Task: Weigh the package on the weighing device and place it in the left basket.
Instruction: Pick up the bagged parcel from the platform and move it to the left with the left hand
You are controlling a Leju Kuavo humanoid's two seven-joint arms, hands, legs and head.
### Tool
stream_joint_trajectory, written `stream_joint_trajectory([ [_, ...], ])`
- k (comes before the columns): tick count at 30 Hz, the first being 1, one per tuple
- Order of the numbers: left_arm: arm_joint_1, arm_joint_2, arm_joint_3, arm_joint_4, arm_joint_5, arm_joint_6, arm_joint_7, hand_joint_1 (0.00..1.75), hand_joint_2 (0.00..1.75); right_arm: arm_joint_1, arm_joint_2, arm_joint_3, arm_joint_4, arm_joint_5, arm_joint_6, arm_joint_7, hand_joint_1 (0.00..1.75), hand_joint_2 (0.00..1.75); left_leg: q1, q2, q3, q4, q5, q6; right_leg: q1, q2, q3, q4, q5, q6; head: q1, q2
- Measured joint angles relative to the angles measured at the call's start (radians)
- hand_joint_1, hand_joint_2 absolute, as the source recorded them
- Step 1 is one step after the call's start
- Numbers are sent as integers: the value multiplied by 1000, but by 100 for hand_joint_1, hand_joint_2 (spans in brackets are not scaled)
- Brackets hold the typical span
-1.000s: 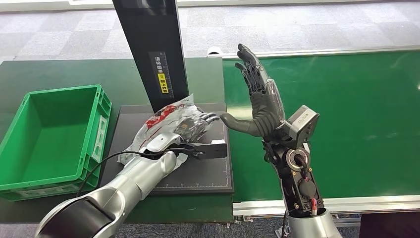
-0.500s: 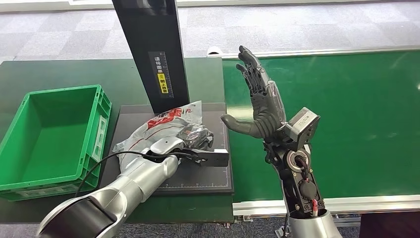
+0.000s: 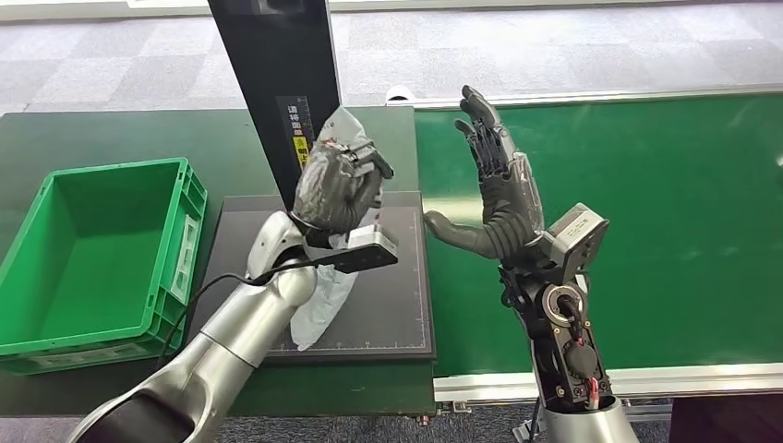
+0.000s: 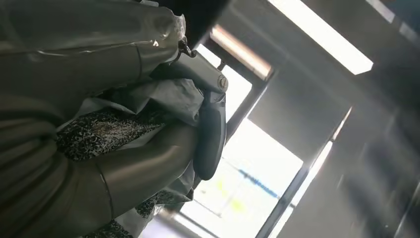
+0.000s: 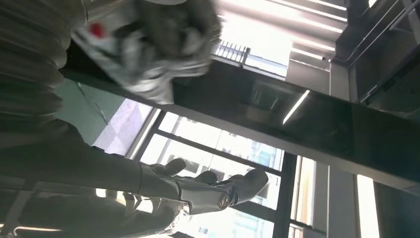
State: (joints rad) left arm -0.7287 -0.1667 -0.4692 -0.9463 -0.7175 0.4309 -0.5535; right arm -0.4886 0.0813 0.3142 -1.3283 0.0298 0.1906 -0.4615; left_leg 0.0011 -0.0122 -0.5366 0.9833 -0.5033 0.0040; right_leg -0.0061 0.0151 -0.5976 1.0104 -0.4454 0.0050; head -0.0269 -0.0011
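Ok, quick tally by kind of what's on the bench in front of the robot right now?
Crinkled white plastic package, held by left robot hand: 1
Green plastic basket: 1
Flat black weighing device: 1
Green conveyor belt: 1
Total: 4

Left hand (image 3: 337, 185) raised above the scale platform (image 3: 406, 314), fingers curled tight around the package (image 3: 323, 300), palm facing up and back, forearm angled up from lower left. Right hand (image 3: 494, 189) upright just right of the scale platform, holding nothing, fingers spread and pointing up, thumb out toward the left hand.
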Motion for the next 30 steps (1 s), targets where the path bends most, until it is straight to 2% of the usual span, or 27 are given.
stream_joint_trajectory([
  [3, 51, 27, 25, -281, 5, 23, 12, 175, 175, 17, -12, -17, -17, 6, -18, 2, 0, 175, 0, 0, -1, 0, 0, 0, 0, 0, 0, 0, 0, 0, 0, 0],
  [6, 93, 50, 54, -474, 5, 71, 12, 175, 175, 46, -25, -35, -42, 12, -32, 3, 0, 175, 0, 0, -1, 0, 0, 0, 0, 0, 0, 0, 0, 0, 0, 0],
  [9, 110, 70, 105, -577, 40, 97, 22, 175, 175, 83, -34, -51, -76, 25, -39, 3, 0, 175, 0, 0, -1, 0, 0, 0, 0, 0, 0, 0, -1, 0, 0, 0],
  [13, 103, 99, 218, -602, 92, 91, 37, 175, 175, 130, -39, -69, -125, 43, -41, 4, 0, 175, 0, 0, 0, 0, 0, 0, 0, 0, 0, 0, 0, 0, 0, 0],
  [17, 57, 144, 351, -524, 106, 85, 63, 175, 175, 156, -43, -78, -150, 46, -40, 3, 0, 175, 0, 1, 0, 0, 1, -1, 0, 0, 0, 0, 0, -1, 0, 0],
  [22, -36, 245, 508, -267, 130, 100, 57, 175, 175, 160, -54, -76, -151, 38, -35, -10, 0, 175, 1, 2, 1, -1, 2, -2, 1, 1, 0, 2, 1, -1, 0, 0],
  [27, -100, 334, 605, -3, 110, 138, 64, 175, 175, 144, -58, -59, -136, 28, -34, -16, 0, 175, 1, 2, 0, -1, 2, -2, 1, 2, -1, 2, 1, -1, 0, 0],
  [30, -124, 374, 641, 108, 102, 165, 71, 175, 175, 133, -58, -46, -124, 23, -29, -16, 0, 175, 1, 1, 0, -1, 2, -3, 1, 2, -1, 2, 1, -1, 0, 0],
])
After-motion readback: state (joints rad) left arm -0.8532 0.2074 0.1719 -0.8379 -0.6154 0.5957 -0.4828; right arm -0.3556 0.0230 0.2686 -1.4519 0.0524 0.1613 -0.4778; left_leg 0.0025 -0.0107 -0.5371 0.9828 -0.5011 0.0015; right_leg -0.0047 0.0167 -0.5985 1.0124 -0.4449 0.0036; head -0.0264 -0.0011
